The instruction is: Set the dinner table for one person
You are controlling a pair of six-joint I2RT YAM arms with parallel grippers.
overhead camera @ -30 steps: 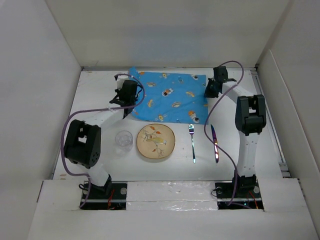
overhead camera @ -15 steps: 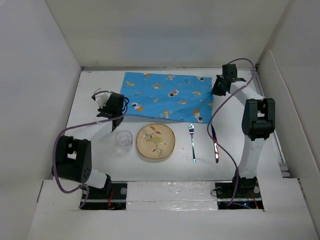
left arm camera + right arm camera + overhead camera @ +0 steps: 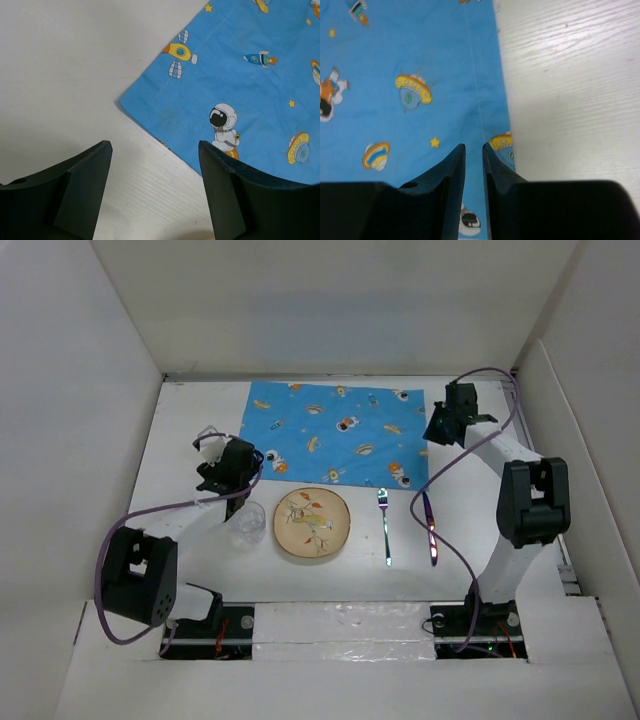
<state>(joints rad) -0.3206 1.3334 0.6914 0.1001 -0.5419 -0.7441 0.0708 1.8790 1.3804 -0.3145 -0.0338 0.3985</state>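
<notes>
Left gripper (image 3: pixel 152 150): spread wide, nothing between its fingers (image 3: pixel 85 190); it hangs over bare table at the near-left corner of the placemat (image 3: pixel 240 75).
Left gripper from above (image 3: pixel 236 498): pointed toward the far left, just beyond the glass (image 3: pixel 247 523); whether it touches the glass, I cannot tell.
Right gripper (image 3: pixel 474 147): drawn nearly closed, only a thin slit between the fingers (image 3: pixel 445 175), and through the slit the flat cloth below shows.
Right gripper from above (image 3: pixel 437 430): at the right edge of the placemat (image 3: pixel 340 430).
Dinner table (image 3: pixel 180 430): the white matte surface under everything, walled by upright white panels; bare wood-grain white shows in both wrist views (image 3: pixel 60 60) (image 3: pixel 570 75).
Placemat (image 3: pixel 410 60): blue with rockets, astronauts and saucers, lying flat on the far half of the table.
Plate (image 3: pixel 312 522): on the table just nearer than the placemat, apart from it.
Glass: just left of the plate.
Fork (image 3: pixel 385 525): right of the plate, lying lengthwise.
Knife (image 3: pixel 430 528): right of the fork, parallel to it.
</notes>
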